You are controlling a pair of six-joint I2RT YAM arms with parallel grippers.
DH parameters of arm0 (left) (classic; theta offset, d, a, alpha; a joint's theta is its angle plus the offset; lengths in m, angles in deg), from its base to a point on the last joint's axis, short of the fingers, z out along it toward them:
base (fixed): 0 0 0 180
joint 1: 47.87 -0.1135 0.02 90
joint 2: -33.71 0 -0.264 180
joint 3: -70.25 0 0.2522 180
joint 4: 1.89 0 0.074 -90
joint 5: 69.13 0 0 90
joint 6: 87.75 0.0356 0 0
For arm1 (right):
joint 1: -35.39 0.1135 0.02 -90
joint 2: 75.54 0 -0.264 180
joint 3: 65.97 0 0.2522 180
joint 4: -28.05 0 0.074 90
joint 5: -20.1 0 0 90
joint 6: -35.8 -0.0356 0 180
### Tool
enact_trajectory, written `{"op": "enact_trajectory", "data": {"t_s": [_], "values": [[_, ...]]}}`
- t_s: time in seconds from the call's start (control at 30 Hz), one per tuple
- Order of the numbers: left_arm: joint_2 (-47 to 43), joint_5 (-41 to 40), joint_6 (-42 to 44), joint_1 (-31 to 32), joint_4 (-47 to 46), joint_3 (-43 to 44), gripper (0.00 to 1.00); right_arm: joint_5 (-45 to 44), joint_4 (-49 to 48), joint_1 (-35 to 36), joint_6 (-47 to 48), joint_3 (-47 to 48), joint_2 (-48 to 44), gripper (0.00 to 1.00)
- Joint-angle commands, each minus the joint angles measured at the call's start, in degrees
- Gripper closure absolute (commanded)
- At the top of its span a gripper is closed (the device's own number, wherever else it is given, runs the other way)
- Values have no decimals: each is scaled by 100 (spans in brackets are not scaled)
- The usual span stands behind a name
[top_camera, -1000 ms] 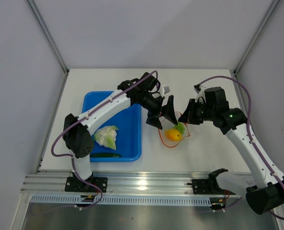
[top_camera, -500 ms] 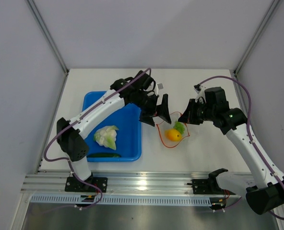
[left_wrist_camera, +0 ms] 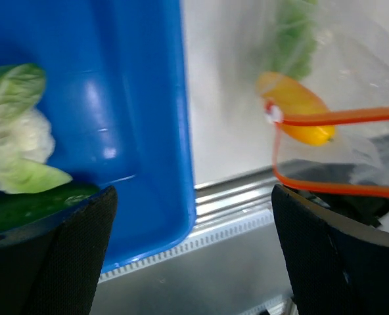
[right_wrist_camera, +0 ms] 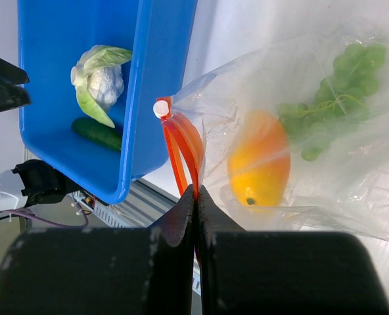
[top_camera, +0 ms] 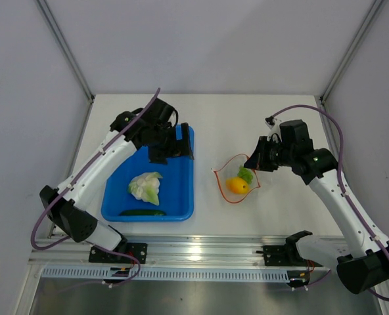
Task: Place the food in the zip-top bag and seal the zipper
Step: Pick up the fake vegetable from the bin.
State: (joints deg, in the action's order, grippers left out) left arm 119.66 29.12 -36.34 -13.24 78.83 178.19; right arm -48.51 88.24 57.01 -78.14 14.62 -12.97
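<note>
Right wrist view has the right gripper [right_wrist_camera: 196, 191] pinched shut on the zipper [right_wrist_camera: 181, 152], with the zip-top bag [right_wrist_camera: 293, 131] spreading away from its jaws on the table. The orange-yellow fruit [right_wrist_camera: 258, 157] lies inside just beyond the fingertips and the grape bunch [right_wrist_camera: 332, 98] farther off. The film looks light, limp and crinkly, so it would likely collapse if gripped by the wall. The stiffer strip at the mouth is the sound place to hold it. The left gripper [left_wrist_camera: 193, 216] hangs with its jaws wide apart and nothing between them, straddling the rim of the blue tray [top_camera: 181, 197]. The cauliflower head [left_wrist_camera: 14, 134] sits just outside one finger and the cucumber [left_wrist_camera: 30, 210] lies at that finger's tip. Both pieces seem light, hard toys. The cauliflower is probably best taken across its rounded white body, not by a leaf. The thin, smooth cucumber lies close to the tray wall and may slip unless it is caught across its middle. A second ago the left jaws hung open right at the bag's mouth, close to the right jaws. That arm has since swung back over the tray. The bag, the food and the right gripper's clamp look unchanged.
</note>
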Motion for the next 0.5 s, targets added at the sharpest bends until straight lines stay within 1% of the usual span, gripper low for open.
{"op": "enact_trajectory", "data": {"t_s": [0.0,0.07,0.1,0.13,0.2,0.23,0.3,0.4,0.47], "values": [[-166,-1103,97,-44,422,-319,0,41,-100,8,13,-3,-113,100],[-210,-1482,115,-44,546,-460,0,41,-100,-1,4,-3,-104,100],[-245,-1919,106,-36,599,-539,1,32,-108,-1,4,-12,-113,100],[-341,-2115,71,-35,590,-836,0,32,-108,8,4,-12,-113,100],[-456,-2458,36,-18,529,-1066,1,32,-117,-1,4,-38,-113,100],[-509,-2747,-8,-9,459,-1372,0,41,-126,8,-14,-56,-104,100],[-588,-3004,-96,-9,441,-1698,0,58,-135,-1,-5,-73,-104,100],[-527,-3583,-298,26,423,-1980,0,67,-152,8,-5,-82,-95,100],[-440,-3795,-316,96,266,-2078,1,67,-135,-1,-5,-108,-87,100]]}}
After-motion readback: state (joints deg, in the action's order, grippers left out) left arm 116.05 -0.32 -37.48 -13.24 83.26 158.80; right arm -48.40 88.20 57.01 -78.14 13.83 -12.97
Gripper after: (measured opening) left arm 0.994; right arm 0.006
